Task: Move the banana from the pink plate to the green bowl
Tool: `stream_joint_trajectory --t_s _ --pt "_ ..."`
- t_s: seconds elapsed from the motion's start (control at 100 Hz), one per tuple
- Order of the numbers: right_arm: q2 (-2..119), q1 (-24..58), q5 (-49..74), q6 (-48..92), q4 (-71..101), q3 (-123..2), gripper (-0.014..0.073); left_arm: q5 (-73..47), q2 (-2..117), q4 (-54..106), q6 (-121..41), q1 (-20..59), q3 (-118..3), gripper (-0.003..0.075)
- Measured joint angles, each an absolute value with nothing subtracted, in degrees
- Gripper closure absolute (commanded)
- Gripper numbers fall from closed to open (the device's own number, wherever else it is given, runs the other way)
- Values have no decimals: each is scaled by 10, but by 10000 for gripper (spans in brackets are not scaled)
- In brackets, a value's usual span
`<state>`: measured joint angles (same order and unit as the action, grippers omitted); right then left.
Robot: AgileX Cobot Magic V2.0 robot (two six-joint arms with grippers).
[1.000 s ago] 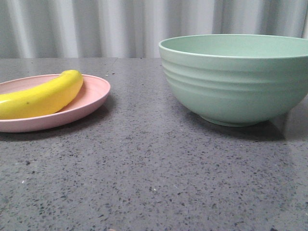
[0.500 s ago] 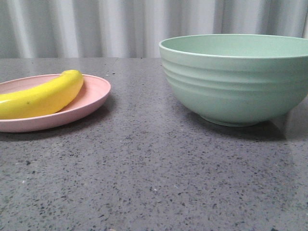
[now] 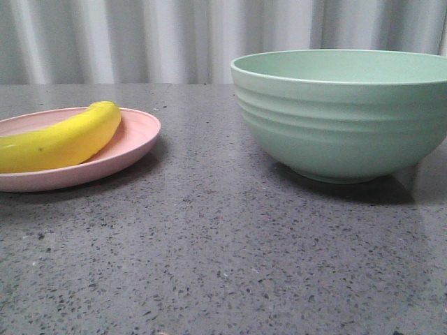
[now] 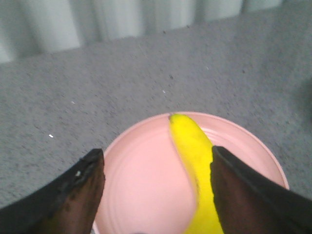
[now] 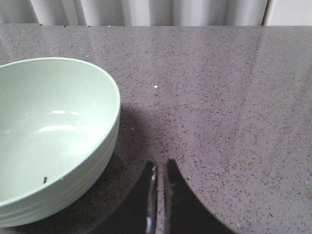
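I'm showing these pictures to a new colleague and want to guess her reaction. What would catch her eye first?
Probably the bright yellow banana, lying on the pink plate at the table's left, with the left gripper open above it. Next, the big ridged green bowl at the right, empty inside as the right wrist view shows, with the right gripper shut beside it over bare grey table.

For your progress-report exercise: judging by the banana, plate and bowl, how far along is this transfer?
Nothing is done yet: the banana lies on the pink plate, and the green bowl shows no fruit inside. In hand: the left gripper hovers above the plate, jaws open astride the banana. The right gripper is shut beside the bowl. Left: grasp, lift, carry, release.
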<state>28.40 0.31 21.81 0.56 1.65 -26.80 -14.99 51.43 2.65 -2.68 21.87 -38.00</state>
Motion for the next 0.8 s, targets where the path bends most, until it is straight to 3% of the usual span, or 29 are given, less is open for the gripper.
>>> stream_joint_trajectory --t_s 0.28,0.8 --pt "284 3 217 6 16 -268 647 -327 657 48 -27 242 -479 289" --pt "284 3 217 6 18 -268 647 -412 800 70 -52 243 -551 295"
